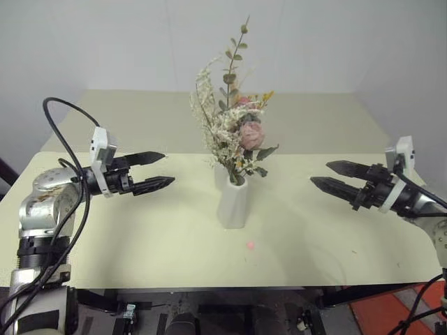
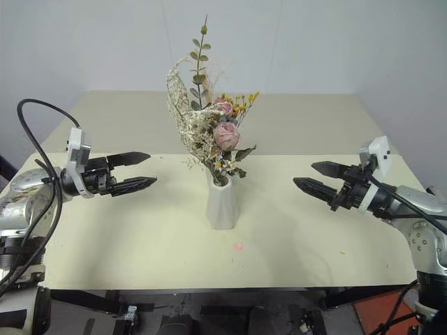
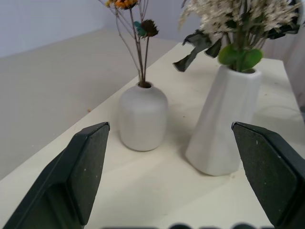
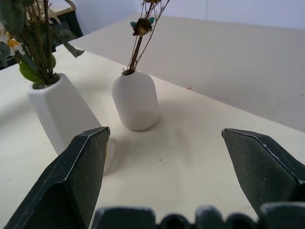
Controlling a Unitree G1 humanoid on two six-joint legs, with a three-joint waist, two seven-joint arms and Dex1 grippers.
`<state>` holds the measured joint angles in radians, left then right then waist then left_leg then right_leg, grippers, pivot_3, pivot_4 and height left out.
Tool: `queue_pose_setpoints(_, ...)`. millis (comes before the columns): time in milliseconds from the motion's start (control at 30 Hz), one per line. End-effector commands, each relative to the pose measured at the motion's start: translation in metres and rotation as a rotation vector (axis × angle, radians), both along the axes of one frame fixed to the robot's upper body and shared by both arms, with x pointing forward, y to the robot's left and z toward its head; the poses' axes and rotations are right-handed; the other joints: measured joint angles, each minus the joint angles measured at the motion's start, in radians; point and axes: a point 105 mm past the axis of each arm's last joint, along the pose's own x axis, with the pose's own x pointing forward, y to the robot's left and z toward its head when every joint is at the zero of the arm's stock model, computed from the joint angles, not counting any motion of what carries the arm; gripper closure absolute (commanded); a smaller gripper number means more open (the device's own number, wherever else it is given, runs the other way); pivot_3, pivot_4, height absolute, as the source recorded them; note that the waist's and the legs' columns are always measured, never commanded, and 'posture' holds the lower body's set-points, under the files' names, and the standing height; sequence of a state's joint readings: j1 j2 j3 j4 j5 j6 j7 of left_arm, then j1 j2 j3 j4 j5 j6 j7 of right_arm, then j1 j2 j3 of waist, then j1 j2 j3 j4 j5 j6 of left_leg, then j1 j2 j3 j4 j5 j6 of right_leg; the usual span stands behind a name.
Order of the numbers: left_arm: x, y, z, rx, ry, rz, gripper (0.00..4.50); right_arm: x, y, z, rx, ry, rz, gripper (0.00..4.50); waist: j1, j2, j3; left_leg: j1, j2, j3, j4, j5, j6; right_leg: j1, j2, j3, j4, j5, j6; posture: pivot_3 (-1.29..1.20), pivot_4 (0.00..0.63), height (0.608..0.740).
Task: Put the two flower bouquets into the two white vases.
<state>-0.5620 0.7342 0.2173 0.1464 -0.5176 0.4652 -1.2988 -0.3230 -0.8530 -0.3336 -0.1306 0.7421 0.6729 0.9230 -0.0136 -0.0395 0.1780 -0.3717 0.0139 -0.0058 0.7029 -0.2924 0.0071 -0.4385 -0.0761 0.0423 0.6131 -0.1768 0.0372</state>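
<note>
A tall tapered white vase (image 1: 232, 202) stands mid-table and holds the larger bouquet (image 1: 234, 132) of cream sprigs, pink roses and green leaves. Just behind it is the short round white vase (image 3: 143, 117), with the thin sprig (image 3: 138, 43) upright in its mouth. In the head views the tall vase mostly hides this short one. My left gripper (image 1: 168, 168) hovers open to the left of the vases, pointing toward them and holding nothing. At the right my right gripper (image 1: 320, 173) is also open and empty, facing them from that side.
The cream table (image 1: 140, 230) ends at a front edge close to me, and a pale wall rises behind its far edge. A small pink speck (image 1: 250, 245) lies in front of the tall vase. An orange-red surface (image 1: 384, 314) shows on the floor at the lower right.
</note>
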Motion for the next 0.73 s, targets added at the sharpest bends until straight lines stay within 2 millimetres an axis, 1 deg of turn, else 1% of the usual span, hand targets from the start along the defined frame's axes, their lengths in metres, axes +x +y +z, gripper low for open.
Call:
queue_pose_setpoints(33, -0.010, -0.001, 0.015, 0.001, -0.058, -0.001, 0.04, -0.004, -0.013, 0.014, -0.024, -0.060, -0.019, 0.00, 0.000, 0.000, 0.000, 0.000, 0.000, 0.000, 0.000, 0.000, 0.000, 0.000, 0.000, 0.000, 0.000, 0.000, 0.000, 0.00, 0.150, 0.740)
queue_pose_setpoints(400, -0.020, -0.001, 0.016, 0.009, -0.055, 0.006, 0.04, -0.014, -0.023, 0.011, -0.052, -0.033, -0.022, 0.00, 0.000, 0.000, 0.000, 0.000, 0.000, 0.000, -0.001, 0.000, 0.000, 0.000, 0.000, 0.000, 0.000, 0.000, 0.000, 0.00, 0.150, 0.740)
queue_pose_setpoints(733, -0.015, -0.007, 0.015, 0.014, -0.046, -0.016, 0.04, -0.020, -0.024, 0.012, -0.059, -0.035, -0.042, 0.00, 0.000, 0.000, 0.000, 0.001, 0.000, 0.001, -0.001, 0.000, 0.000, 0.000, 0.000, 0.000, -0.001, 0.000, 0.000, 0.00, 0.150, 0.740)
